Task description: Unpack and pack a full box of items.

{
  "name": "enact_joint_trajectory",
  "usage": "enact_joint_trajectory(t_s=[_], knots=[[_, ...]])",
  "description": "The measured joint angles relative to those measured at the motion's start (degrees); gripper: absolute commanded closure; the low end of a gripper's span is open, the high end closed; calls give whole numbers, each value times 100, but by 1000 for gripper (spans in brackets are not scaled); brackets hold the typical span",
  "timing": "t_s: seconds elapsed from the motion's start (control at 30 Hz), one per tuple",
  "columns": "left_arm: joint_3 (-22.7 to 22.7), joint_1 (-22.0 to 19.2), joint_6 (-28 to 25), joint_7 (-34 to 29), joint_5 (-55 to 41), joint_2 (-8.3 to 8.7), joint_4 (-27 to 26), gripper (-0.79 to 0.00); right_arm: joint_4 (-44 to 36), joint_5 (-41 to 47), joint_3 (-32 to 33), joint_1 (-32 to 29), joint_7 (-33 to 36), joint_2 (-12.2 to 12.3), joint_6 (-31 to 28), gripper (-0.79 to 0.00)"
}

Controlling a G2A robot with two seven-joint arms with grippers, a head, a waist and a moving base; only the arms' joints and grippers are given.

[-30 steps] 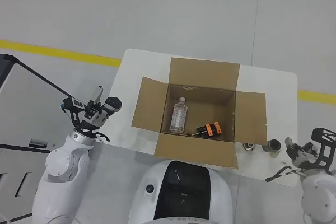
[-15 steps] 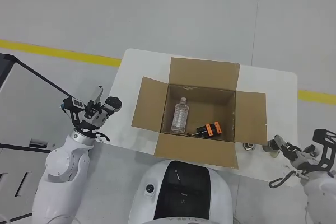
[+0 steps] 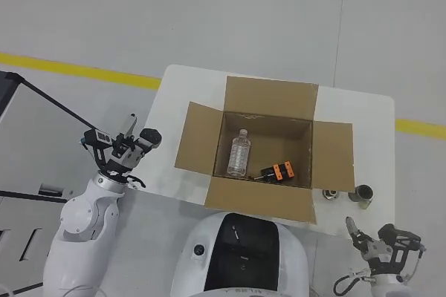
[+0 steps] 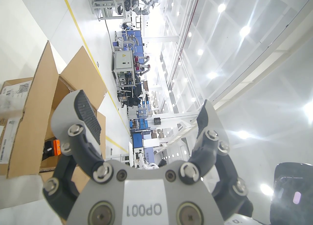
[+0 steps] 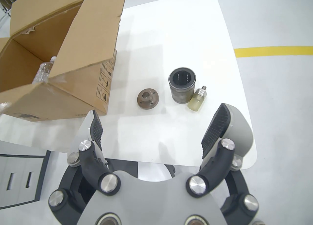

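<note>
Pale grey floor [image 3: 282, 37] lies open all round the white table [image 3: 357, 111], with a yellow line [image 3: 59, 67] crossing behind it. From above, the cardboard box [image 3: 271, 96] stands in the middle with all four flaps folded out; its left flap comes close to the table's left edge, while a bare strip runs along the right side. Inside lie a clear bottle [image 3: 238, 154] and, just beside it, an orange and black part [image 3: 276, 171]. A metal ring [image 3: 329, 194] and a metal tube [image 3: 363, 195] stand on the table near its front edge, beyond the box's right flap. The left gripper [image 3: 140, 128] hangs off the table's left edge, well apart from the box. The right gripper [image 3: 360, 234] sits at the front right corner, its fingertips over the table.

On the left wrist camera, the left gripper [image 4: 144, 103] has its fingers spread wide with nothing between them – only the hall and its ceiling lights beyond. The box [image 4: 39, 103] is off to one side, the orange and black part [image 4: 52, 146] peeking out low down.

On the right wrist camera, the right gripper [image 5: 159, 113] is likewise spread and empty, above the table's [image 5: 183, 28] rounded front corner. Ahead of it stand the metal ring [image 5: 147, 98], the metal tube [image 5: 182, 85] upright, and a small plastic plug [image 5: 198, 98] lying against the tube – all near the box [image 5: 93, 40], where the bottle [image 5: 45, 69] shows under a flap.
</note>
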Motion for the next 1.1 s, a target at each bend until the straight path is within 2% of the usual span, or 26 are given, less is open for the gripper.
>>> enact_joint_trajectory(t_s=[0.07,0.17,0.27,0.37,0.5,0.63,0.7,0.8,0.83,0.87,0.9,0.93,1.0,1.1], knots=[[0,0,0,0,0,0,0,-785,97,-102,-180,0,-227,-28,68,-785],[0,0,0,0,0,0,0,-785,4,-52,-251,1,-288,-50,110,-711],[0,0,0,0,0,0,0,-785,-134,-59,-278,51,-243,-65,194,-693],[0,0,0,0,0,0,0,-785,-128,-147,-364,337,-91,-78,325,-591],[0,0,0,0,0,0,0,-785,10,-315,-553,983,352,-90,483,-773],[0,0,0,0,0,0,0,-785,383,-845,-884,1448,502,-124,853,-785],[0,0,0,0,0,0,0,-785,347,-914,-905,1418,446,-135,1067,-785],[0,0,0,0,0,0,0,-785,328,-908,-895,1403,436,-136,1062,-785],[0,0,0,0,0,0,0,-785,329,-906,-894,1404,438,-135,1051,-767],[0,0,0,0,0,0,0,-785,332,-906,-893,1405,441,-135,1050,-545],[0,0,0,0,0,0,0,-785,344,-926,-884,1415,471,-133,1064,-517],[0,0,0,0,0,0,0,-785,332,-977,-863,1461,625,-128,1091,-529],[0,0,0,0,0,0,0,-785,204,-935,-793,1560,1088,-119,1098,-483],[0,0,0,0,0,0,0,-785,-62,-1049,-644,1744,1976,-95,1224,-520]])
